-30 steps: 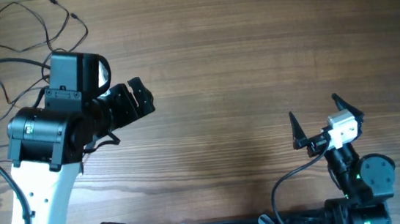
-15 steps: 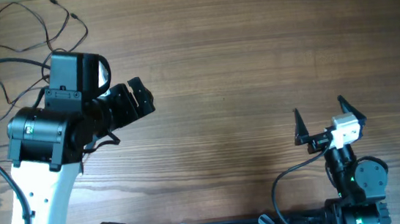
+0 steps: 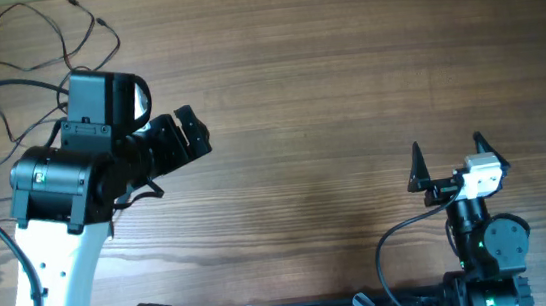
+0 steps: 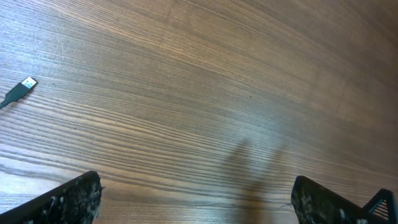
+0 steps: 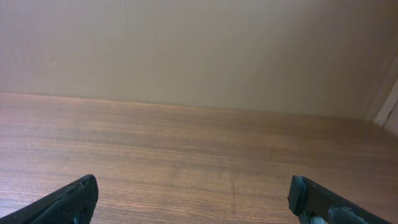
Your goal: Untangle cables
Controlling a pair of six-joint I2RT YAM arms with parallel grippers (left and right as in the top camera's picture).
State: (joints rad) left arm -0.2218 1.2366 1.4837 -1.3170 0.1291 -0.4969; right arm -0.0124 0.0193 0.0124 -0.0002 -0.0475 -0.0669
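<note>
Jaws of the right gripper stand spread wide and empty at the near right edge of the table; the left gripper hovers over the table's left half, jaws likewise spread, holding nothing; the cables lie as loose thin black loops at the table's far left corner, one plug flat on the wood, apart from both grippers.

Wood-grain bench. Thin black cables lie loose on it, beyond and left of the left jaws; one plug end shows.
</note>
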